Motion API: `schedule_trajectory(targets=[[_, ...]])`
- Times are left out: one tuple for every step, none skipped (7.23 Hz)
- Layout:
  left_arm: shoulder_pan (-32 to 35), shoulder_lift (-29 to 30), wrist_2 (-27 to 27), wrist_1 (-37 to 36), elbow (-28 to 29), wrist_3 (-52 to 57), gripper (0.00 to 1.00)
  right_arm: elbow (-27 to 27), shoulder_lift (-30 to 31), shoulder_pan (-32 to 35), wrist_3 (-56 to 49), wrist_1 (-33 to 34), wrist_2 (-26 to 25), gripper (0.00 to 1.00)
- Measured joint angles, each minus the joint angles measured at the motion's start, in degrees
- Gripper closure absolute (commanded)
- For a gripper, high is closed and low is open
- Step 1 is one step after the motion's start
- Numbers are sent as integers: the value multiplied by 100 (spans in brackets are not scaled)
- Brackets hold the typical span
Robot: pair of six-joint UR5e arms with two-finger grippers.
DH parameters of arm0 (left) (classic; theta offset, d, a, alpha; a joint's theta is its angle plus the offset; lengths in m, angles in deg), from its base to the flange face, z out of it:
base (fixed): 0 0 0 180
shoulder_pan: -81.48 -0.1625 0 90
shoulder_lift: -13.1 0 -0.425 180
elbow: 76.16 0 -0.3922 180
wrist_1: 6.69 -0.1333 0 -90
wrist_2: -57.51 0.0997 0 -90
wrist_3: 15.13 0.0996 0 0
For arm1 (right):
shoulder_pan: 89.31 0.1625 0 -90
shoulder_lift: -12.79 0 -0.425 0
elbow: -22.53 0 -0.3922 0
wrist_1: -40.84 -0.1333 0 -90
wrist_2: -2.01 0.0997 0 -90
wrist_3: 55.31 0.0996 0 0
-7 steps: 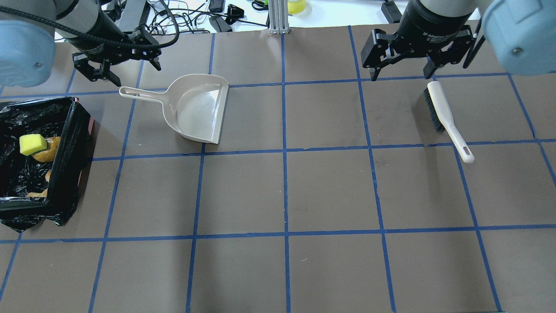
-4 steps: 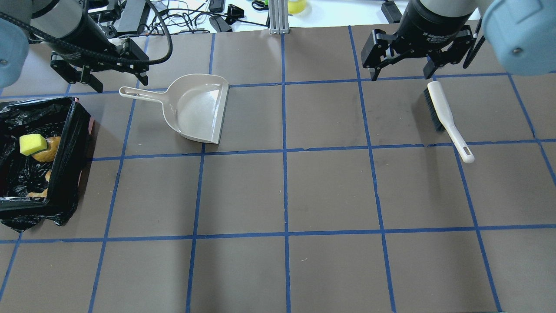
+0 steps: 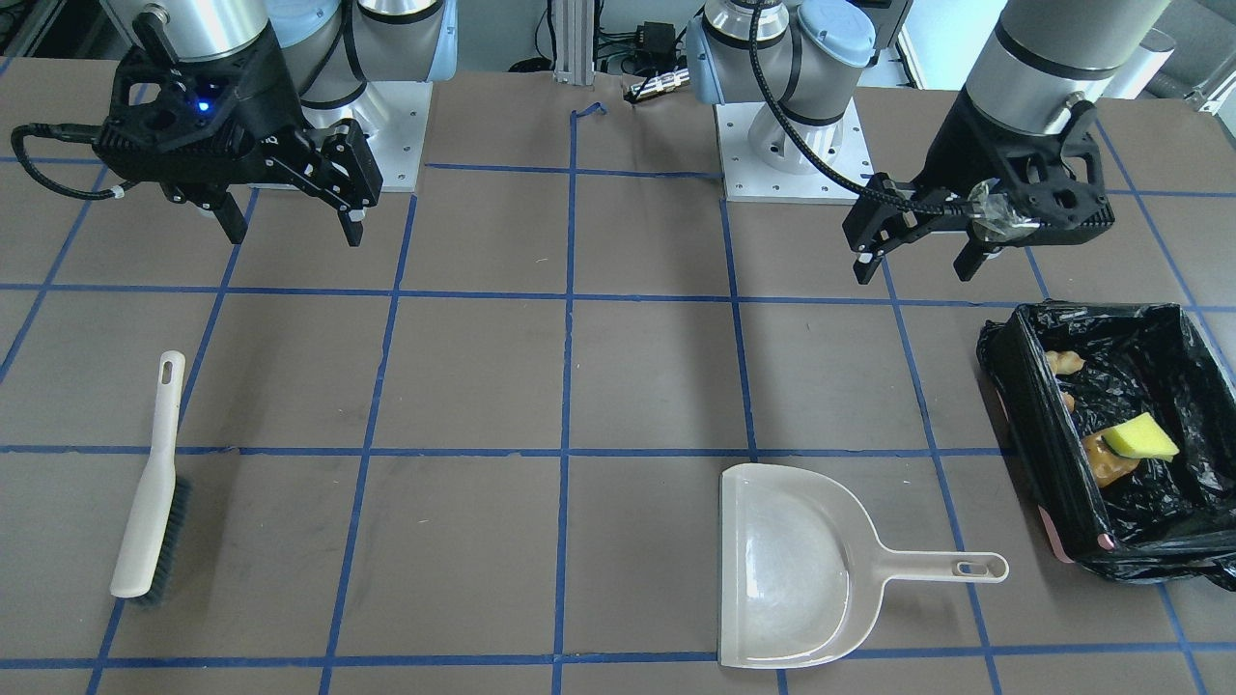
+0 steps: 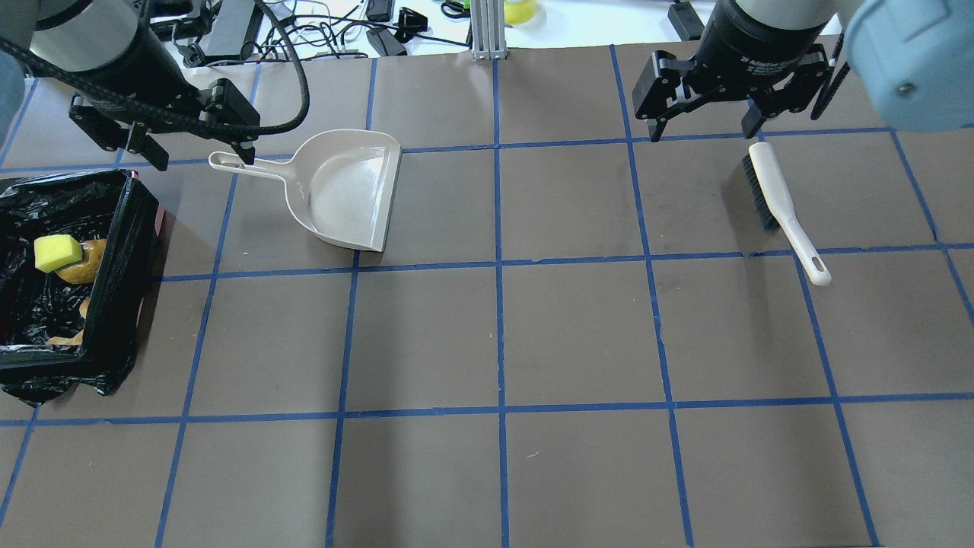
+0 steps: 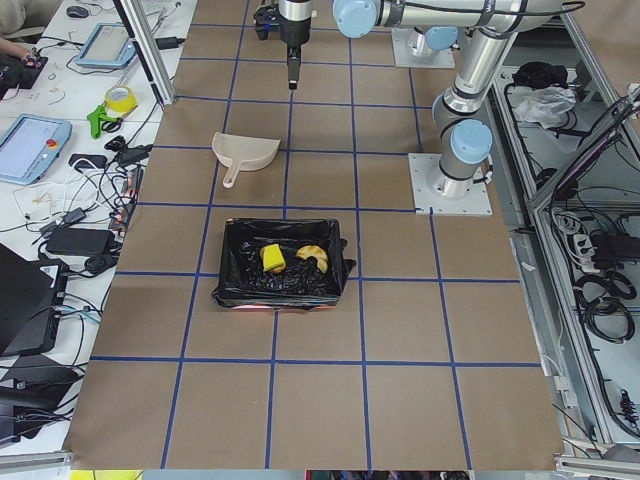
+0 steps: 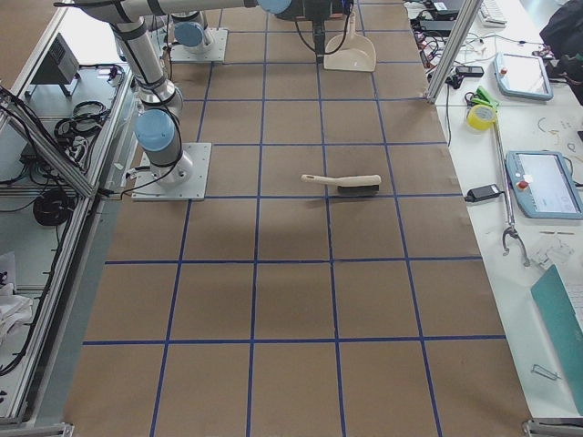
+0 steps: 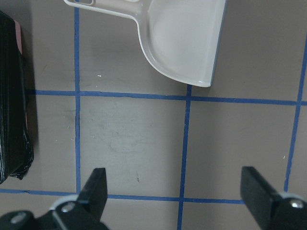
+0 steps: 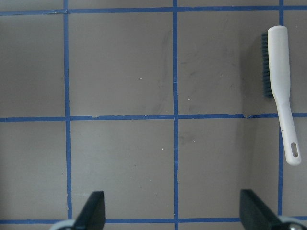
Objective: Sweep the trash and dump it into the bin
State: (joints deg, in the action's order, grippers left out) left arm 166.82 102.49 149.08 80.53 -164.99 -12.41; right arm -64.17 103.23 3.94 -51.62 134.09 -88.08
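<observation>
The bin point(image 4: 114, 251), lined with a black bag, stands at the table's left edge; it also shows in the front view point(image 3: 1038, 425) and the left view point(image 5: 280, 290). Inside lie the yellow sponge wedge point(image 4: 57, 253), on the amber blob point(image 4: 85, 268), and a pale curved piece point(image 4: 70, 339). The sponge point(image 3: 1141, 439) also shows in the front view. My left gripper point(image 4: 204, 158) is open and empty, hovering high over bare table, right of the bin and on the near side of the dustpan. My right gripper point(image 4: 703, 133) is open and empty, high above bare table, left of the brush.
The beige dustpan point(image 4: 350, 190) lies empty right of the bin, handle pointing left. A white brush point(image 4: 776, 198) with dark bristles lies at the right. Cables and gear sit beyond the table's far edge.
My left gripper has swung a little to the left and turned, staying open. The right gripper, dustpan, brush and bin have not moved.
</observation>
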Motion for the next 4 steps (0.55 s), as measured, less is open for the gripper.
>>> schedule_trajectory(targets=[[47, -4, 22, 3, -6, 6, 0, 2, 0, 0, -2, 0, 0, 0], [86, -2, 26, 2, -7, 8, 0, 3, 0, 0, -5, 0, 0, 0], [138, 7, 29, -5, -7, 9, 0, 3, 0, 0, -6, 0, 0, 0], [180, 16, 31, -21, -12, 7, 0, 2, -3, 0, -4, 0, 0, 0]])
